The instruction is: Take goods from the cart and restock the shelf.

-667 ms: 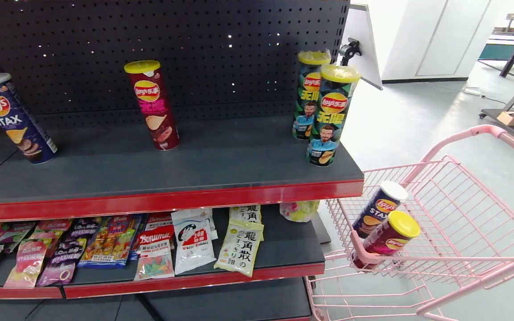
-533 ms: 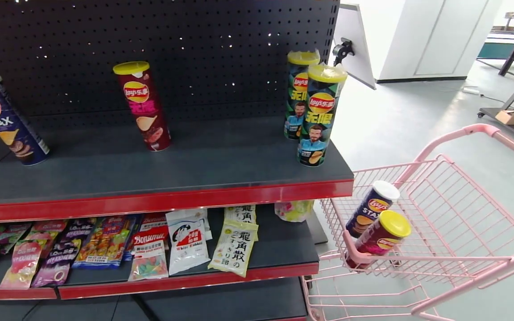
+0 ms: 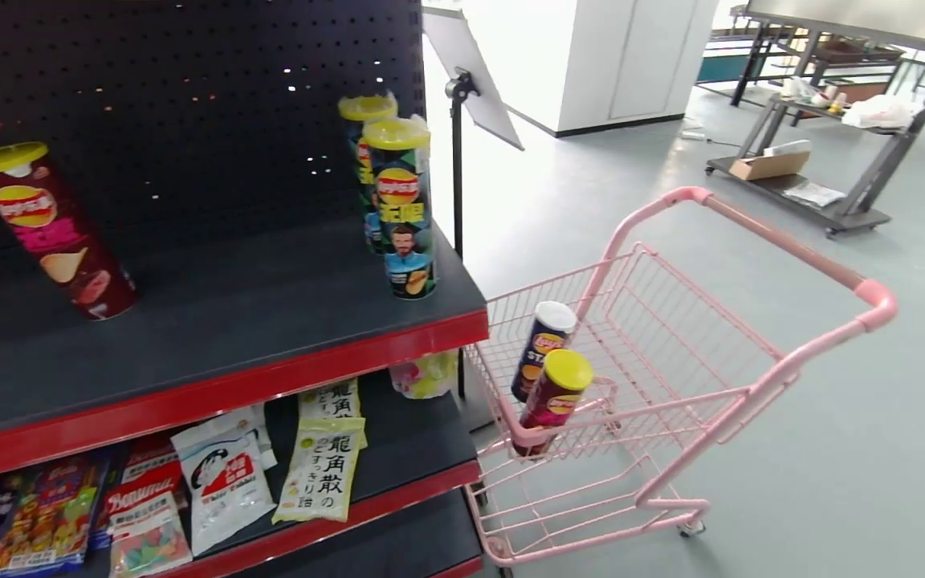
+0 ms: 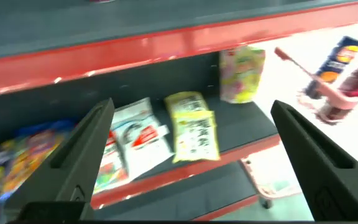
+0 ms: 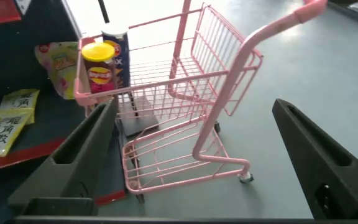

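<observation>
**A:** Head view: what's in the cart?

**B:** The pink cart (image 3: 784,239) stands on open floor just off the shelf's right end. Two chip cans lean in its corner nearest the shelf. They are the blue can (image 3: 543,349) with a white lid and the maroon can (image 3: 555,401) with a yellow lid, just in front of it.

**A:** Top shelf?

**B:** The top shelf (image 3: 230,321) has a red can (image 3: 49,233) at the left. The green cans (image 3: 402,213) stand one behind the other at the right edge. There's a wide stretch of board between them. Snack bags (image 3: 314,470) lie flat on the lower shelf.

**A:** Left wrist view?

**B:** The left gripper (image 4: 191,104) has its fingers spread wide. It's level with the lower shelf, facing the bags. The cart cans are off to one side.

**A:** Right wrist view?

**B:** The right gripper (image 5: 194,102) also has its fingers wide apart. It's above the floor, looking down at the cart, well apart from it. Both cans sit at the shelf-side corner.
</observation>
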You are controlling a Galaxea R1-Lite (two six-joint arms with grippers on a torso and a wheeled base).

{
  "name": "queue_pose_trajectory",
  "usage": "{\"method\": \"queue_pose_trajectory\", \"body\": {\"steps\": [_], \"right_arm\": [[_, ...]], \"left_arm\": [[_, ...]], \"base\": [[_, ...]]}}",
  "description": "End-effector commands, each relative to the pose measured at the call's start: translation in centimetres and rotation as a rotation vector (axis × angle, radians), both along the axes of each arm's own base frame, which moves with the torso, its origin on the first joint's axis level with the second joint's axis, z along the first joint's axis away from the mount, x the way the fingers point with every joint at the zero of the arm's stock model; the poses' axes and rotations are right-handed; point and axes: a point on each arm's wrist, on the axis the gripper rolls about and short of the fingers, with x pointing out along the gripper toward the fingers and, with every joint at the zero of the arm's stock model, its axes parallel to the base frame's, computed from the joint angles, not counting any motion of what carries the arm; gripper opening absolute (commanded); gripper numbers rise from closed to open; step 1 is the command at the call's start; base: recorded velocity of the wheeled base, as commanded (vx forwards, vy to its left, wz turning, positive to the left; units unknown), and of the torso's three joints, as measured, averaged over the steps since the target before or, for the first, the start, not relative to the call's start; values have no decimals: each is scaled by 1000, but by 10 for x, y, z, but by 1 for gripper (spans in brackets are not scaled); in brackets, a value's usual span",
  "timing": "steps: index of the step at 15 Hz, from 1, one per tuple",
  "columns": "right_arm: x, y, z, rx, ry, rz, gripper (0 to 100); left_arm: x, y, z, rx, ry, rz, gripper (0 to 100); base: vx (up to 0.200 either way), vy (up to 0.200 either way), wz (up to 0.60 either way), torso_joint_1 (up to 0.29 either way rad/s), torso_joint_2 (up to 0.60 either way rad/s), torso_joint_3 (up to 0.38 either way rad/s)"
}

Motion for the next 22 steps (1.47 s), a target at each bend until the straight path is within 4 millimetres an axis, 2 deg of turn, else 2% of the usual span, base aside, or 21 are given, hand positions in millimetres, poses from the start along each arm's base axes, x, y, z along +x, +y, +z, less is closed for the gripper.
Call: {"method": "queue_pose_trajectory", "body": {"steps": [1,13,22], "right_arm": [[0,0,0,0,0,0,100],[0,0,0,-6,0,1,100],[0,0,0,-2,0,0,100]], "left_arm": [[0,0,0,0,0,0,100],[0,0,0,1,0,4,100],[0,0,0,1,0,4,100]], "base": [[0,0,-600,-2,2,2],[0,0,0,-5,16,10],[0,0,0,-152,449,293]]}}
